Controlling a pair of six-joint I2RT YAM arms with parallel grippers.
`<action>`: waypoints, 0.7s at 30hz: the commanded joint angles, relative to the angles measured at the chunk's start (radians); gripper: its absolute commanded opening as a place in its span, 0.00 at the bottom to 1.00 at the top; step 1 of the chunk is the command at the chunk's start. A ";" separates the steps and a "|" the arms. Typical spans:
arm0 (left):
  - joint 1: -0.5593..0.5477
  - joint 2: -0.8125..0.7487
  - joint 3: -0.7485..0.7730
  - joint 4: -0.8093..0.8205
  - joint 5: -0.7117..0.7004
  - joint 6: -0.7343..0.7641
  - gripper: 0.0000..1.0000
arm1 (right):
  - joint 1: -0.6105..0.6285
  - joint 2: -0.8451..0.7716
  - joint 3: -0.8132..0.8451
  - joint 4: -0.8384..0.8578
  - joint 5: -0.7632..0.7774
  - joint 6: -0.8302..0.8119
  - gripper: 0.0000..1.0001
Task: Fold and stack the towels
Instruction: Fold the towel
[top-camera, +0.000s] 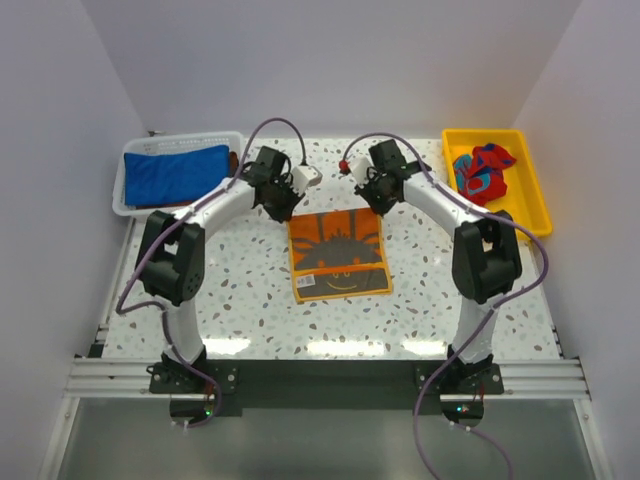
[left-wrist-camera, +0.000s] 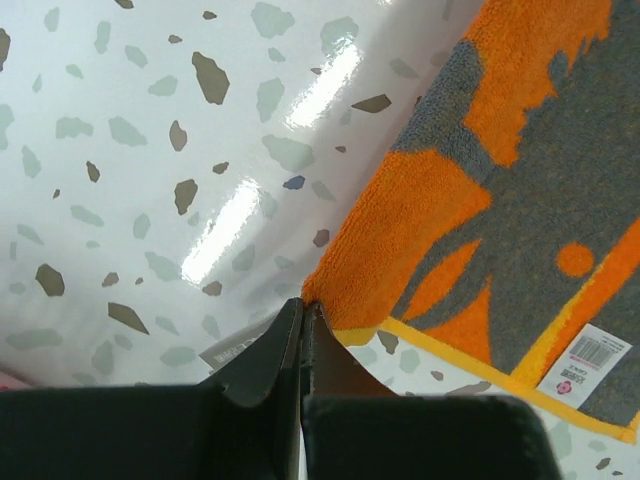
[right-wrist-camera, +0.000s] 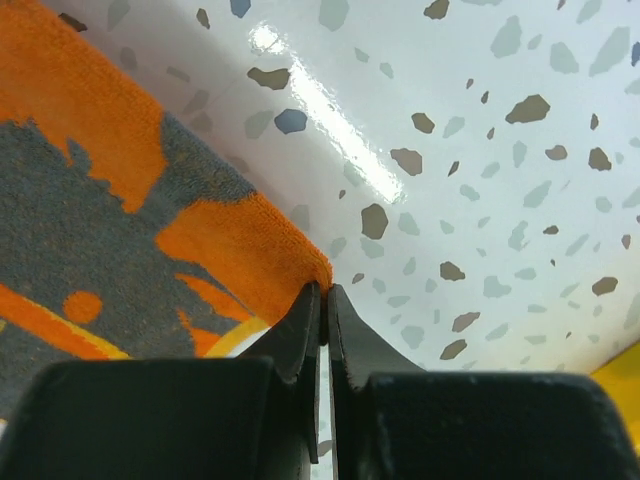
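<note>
An orange towel with grey patterns (top-camera: 338, 252) lies on the speckled table in the middle, with its far edge lifted. My left gripper (top-camera: 285, 207) is at its far left corner. In the left wrist view the gripper (left-wrist-camera: 303, 305) is shut with the orange towel's (left-wrist-camera: 500, 190) corner pinched at the tips. My right gripper (top-camera: 384, 202) is at the far right corner. The right wrist view shows that gripper (right-wrist-camera: 325, 290) shut on the towel's (right-wrist-camera: 100, 220) corner. A blue towel (top-camera: 175, 172) lies in the white basket. A crumpled red and blue towel (top-camera: 483, 170) lies in the yellow tray.
The white lattice basket (top-camera: 128, 205) stands at the back left and the yellow tray (top-camera: 530, 215) at the back right. A white label (left-wrist-camera: 590, 365) hangs at the orange towel's yellow-trimmed edge. White walls close in the table on three sides.
</note>
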 joint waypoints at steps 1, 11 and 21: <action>0.000 -0.117 -0.061 0.060 -0.021 -0.036 0.00 | 0.016 -0.090 -0.092 0.121 0.107 0.077 0.00; -0.060 -0.287 -0.256 0.120 -0.038 -0.203 0.00 | 0.050 -0.251 -0.254 0.158 0.201 0.238 0.00; -0.166 -0.434 -0.426 0.142 -0.090 -0.408 0.00 | 0.068 -0.386 -0.425 0.135 0.154 0.468 0.00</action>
